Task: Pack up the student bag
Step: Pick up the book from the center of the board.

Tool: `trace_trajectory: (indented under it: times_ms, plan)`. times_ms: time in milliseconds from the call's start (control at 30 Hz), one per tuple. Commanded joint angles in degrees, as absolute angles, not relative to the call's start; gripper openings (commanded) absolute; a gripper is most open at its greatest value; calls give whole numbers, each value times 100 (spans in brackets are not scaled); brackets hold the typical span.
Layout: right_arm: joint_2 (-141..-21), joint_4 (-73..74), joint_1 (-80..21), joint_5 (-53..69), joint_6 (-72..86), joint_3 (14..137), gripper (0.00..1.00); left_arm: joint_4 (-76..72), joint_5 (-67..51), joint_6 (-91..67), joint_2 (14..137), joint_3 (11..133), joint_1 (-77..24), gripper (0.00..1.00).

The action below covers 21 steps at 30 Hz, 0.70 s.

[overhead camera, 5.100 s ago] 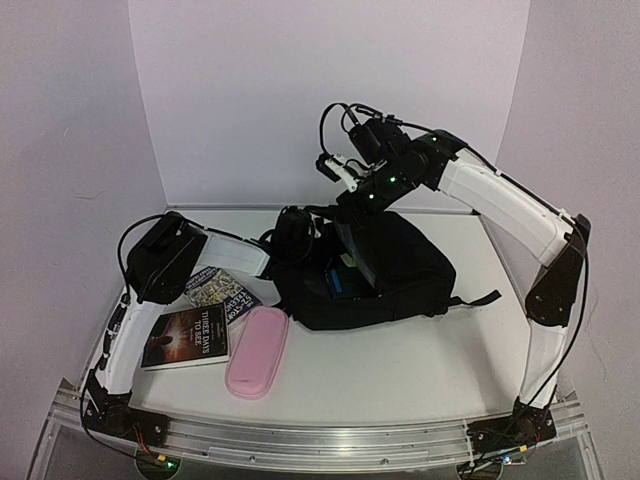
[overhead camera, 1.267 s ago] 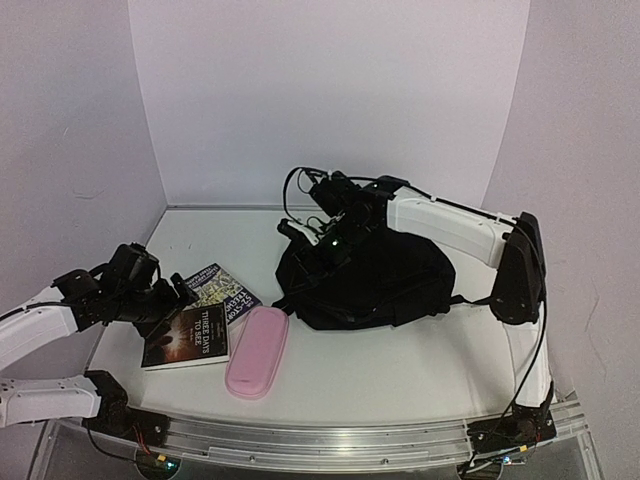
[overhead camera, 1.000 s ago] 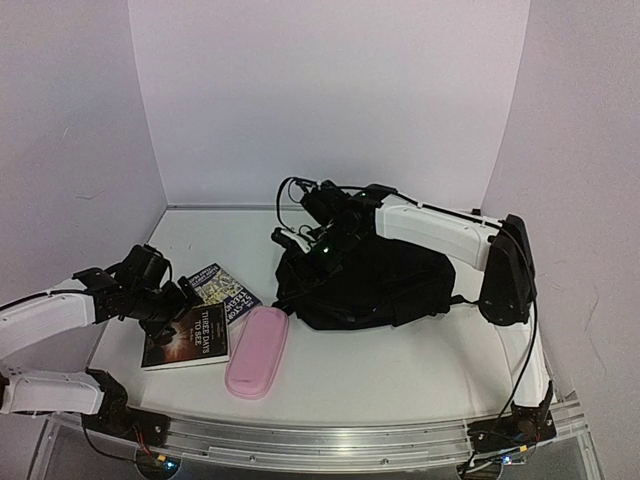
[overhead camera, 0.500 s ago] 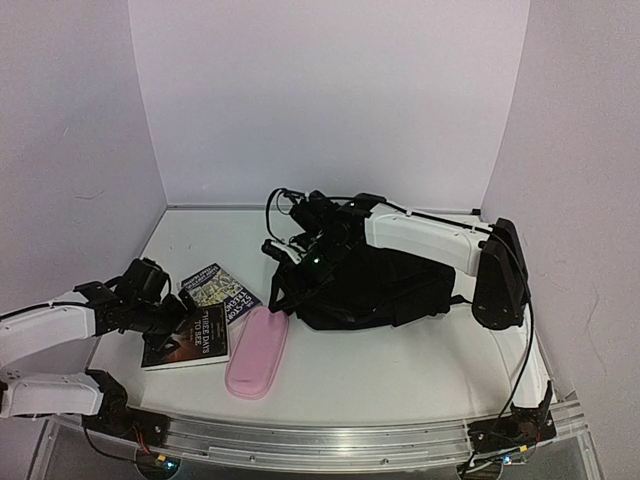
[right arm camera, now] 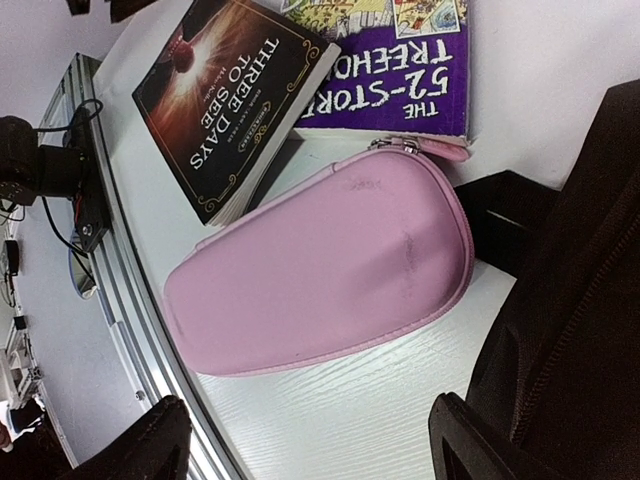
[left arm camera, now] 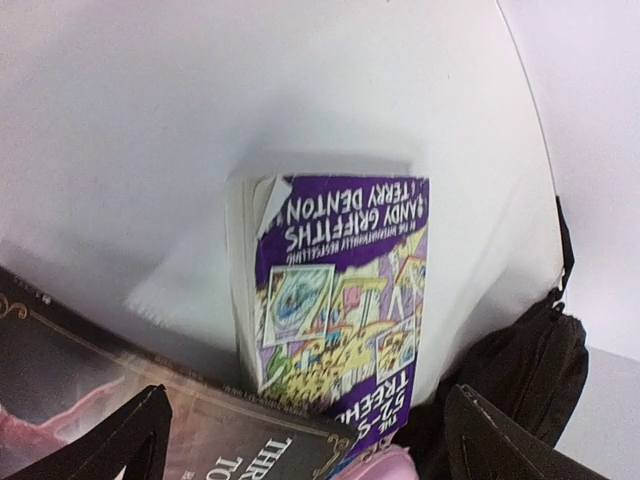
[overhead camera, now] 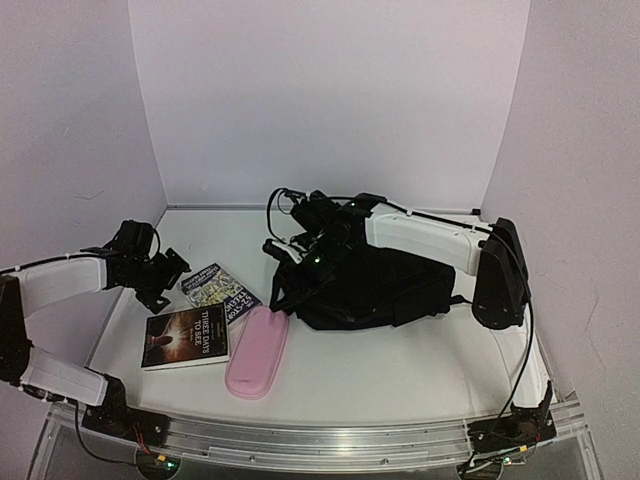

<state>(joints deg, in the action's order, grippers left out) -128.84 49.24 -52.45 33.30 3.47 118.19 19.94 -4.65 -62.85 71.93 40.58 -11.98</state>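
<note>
Top external view: the student bag [overhead camera: 385,288] lies slumped on its side just past the table's [overhead camera: 400,380] centre, toward 2 o'clock, one end facing 9 o'clock, where the loose items wait. Whether its zip is open cannot be made out. The right gripper [overhead camera: 283,262] hangs over that 9 o'clock end, jaws spread and holding nothing; its wrist view looks down past the bag's edge onto the pink pencil case [right arm camera: 320,270]. It is probably there to lift the bag's mouth. At 8 o'clock from the bag lie the case, a dark book [overhead camera: 187,335] and a purple book [overhead camera: 222,290], grouped close for easy reach. The left gripper [overhead camera: 165,275] hovers at the purple book's 9 o'clock side, jaws wide and empty. It frames that book [left arm camera: 340,290], likely lining up a pick.
</note>
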Motion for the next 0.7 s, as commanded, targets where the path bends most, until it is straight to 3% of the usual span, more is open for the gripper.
trace_trajectory:
  times_ms: [0, 133, 433, 667]
  plan:
    - [-12644, 4869, -5253, 3256, 229, 11703, 82, 1451, -770, -5580, 7798, 4695, -896, 91]
    - [-12633, 4871, -5247, 3261, 216, 11681, 82, 1008, -1146, -5517, 8587, 4896, -633, 76]
    - [-12616, 4869, -5251, 3226, 154, 11675, 81, 487, -1209, -5586, 9549, 4986, -624, 64]
    - [-12677, 4872, -5253, 3219, 151, 11693, 80, 183, -1402, -5486, 9987, 5073, -623, 36]
